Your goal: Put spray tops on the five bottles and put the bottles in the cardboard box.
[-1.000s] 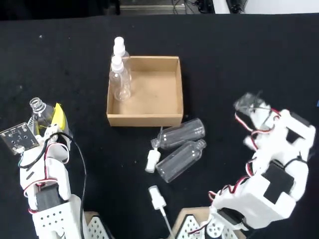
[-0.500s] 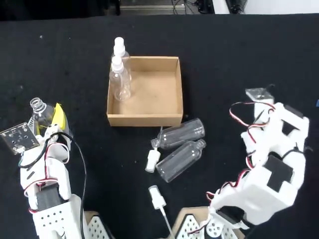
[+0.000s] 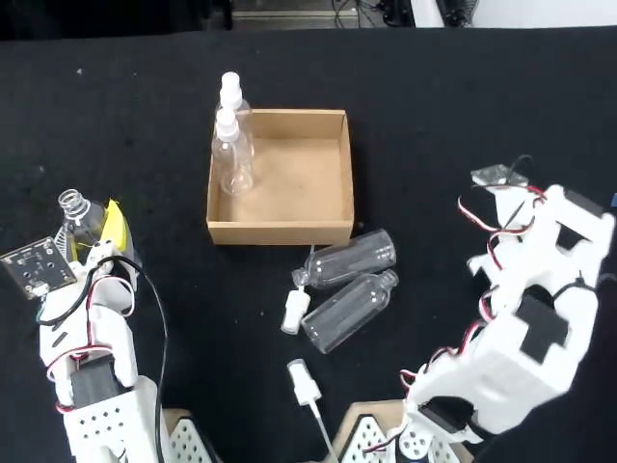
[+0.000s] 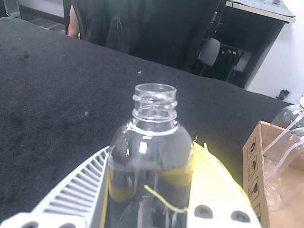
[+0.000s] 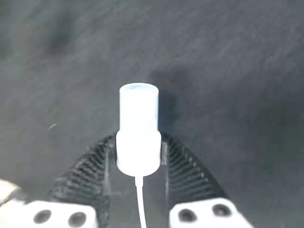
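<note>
An uncapped clear bottle (image 4: 152, 137) stands upright in my left gripper (image 4: 153, 190), which is shut on it, at the table's left side (image 3: 69, 217). My right gripper (image 5: 138, 153) is shut on a white spray top (image 5: 138, 126), held above the black table; the right arm (image 3: 530, 299) is at the right. The cardboard box (image 3: 280, 231) holds two bottles with spray tops (image 3: 234, 164) at its far left corner. In front of the box lie two more clear bottles (image 3: 352, 258) (image 3: 349, 309).
One loose spray top (image 3: 295, 311) lies by the lower lying bottle. Another spray top (image 3: 307, 384), with its tube, rests near the front edge between the arm bases. The box's corner (image 4: 254, 156) shows in the left wrist view.
The right gripper has turned a little, almost in place, with the spray top. The left arm and its bottle have kept still.
</note>
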You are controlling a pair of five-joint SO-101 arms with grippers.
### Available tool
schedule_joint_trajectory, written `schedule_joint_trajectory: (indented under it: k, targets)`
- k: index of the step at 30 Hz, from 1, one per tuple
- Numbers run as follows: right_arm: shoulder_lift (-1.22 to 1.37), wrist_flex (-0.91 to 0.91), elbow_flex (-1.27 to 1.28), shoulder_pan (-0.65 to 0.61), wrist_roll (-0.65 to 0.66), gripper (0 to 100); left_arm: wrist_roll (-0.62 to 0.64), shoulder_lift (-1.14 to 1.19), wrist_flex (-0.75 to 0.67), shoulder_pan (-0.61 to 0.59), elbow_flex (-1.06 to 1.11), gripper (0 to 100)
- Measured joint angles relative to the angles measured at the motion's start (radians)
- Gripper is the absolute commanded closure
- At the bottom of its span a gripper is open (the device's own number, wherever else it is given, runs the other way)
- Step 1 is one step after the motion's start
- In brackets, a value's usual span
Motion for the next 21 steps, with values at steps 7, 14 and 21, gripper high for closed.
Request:
schedule_joint_trajectory:
  k: [7,14,21]
  targets:
    - [-0.348,0.161,-0.052,-0.087,-0.239,98.8,0.0,0.0,-0.078,0.0,0.0,88]
    - [-0.713,0.164,-0.052,-0.293,-0.508,98.8,0.0,0.0,-0.089,0.0,0.0,88]
    - [-0.961,0.146,-0.118,-0.684,-0.756,98.7,0.0,0.0,-0.115,0.0,0.0,88]
